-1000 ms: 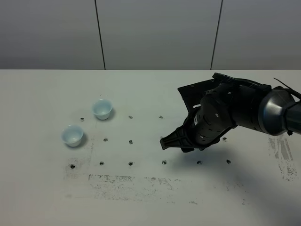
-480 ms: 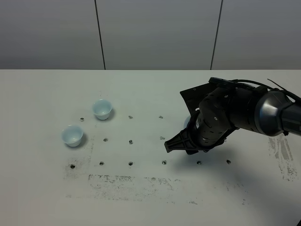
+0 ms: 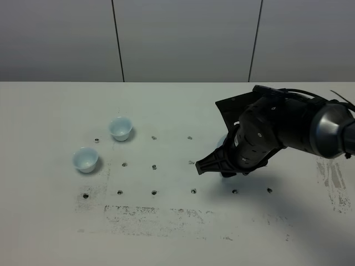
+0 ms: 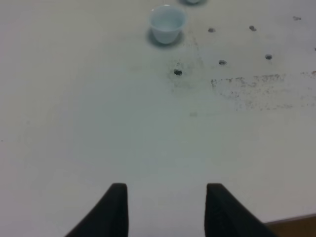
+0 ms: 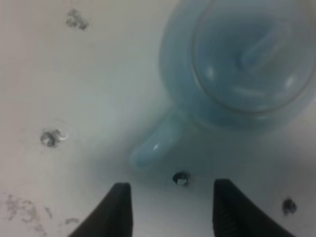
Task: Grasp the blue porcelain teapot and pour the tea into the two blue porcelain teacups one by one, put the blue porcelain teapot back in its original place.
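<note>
The blue porcelain teapot (image 5: 237, 64) fills the right wrist view, lid on, with a short pale-blue arm (image 5: 157, 142) pointing toward my right gripper (image 5: 173, 210). That gripper is open, fingertips just short of the arm, touching nothing. In the exterior view the right gripper (image 3: 213, 165) hangs low over the table, and only a sliver of the teapot (image 3: 222, 141) shows behind it. The two blue porcelain teacups (image 3: 120, 128) (image 3: 85, 159) stand upright at the left. My left gripper (image 4: 168, 210) is open over bare table, well short of the nearer teacup (image 4: 167, 23).
The white table (image 3: 166, 233) has rows of small dark screw holes (image 3: 154, 166) and scuffed grey patches (image 3: 161, 213) near the front. A grey panelled wall (image 3: 183, 39) runs along the far edge. The left arm is out of the exterior view.
My right arm has shifted slightly to the right over the teapot, staying low above the table. Both teacups have stayed put, and neither gripper has changed its opening.
</note>
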{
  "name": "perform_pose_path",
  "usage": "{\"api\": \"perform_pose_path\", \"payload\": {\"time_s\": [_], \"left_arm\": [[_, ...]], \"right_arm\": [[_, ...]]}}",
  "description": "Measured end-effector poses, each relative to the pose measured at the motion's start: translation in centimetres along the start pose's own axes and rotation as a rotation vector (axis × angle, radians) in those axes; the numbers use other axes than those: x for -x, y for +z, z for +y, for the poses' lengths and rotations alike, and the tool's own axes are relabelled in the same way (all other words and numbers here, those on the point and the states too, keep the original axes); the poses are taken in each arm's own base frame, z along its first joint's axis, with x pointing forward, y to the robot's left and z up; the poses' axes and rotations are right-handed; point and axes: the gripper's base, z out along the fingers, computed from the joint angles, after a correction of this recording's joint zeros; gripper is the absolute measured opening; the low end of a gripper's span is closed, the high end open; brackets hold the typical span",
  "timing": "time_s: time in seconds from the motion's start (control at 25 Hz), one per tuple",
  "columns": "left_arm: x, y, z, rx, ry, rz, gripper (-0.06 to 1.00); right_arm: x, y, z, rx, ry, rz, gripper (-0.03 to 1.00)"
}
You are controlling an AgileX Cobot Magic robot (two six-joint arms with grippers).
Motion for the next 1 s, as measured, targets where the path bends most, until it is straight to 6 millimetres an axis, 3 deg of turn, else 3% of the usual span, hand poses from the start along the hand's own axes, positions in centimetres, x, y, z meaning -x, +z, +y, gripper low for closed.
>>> {"api": "perform_pose_path", "payload": {"time_s": [0.12,0.24,0.44,1.0], "left_arm": [[0.0,0.0,0.0,0.0,0.0,0.0,0.43],[0.0,0.0,0.0,0.0,0.0,0.0,0.43],[0.0,0.0,0.0,0.0,0.0,0.0,0.43],[0.0,0.0,0.0,0.0,0.0,0.0,0.43]], "right_arm": [[0.3,-1.9,-0.3,0.0,-0.006,-0.05,0.39],[0.8,-2.5,-0.1,0.023,-0.023,-0.112,0.39],[1.7,-2.9,2.1,0.107,-0.091,-0.247,0.39],[1.6,2.3,3.5,0.14,-0.149,-0.227,0.39]]}}
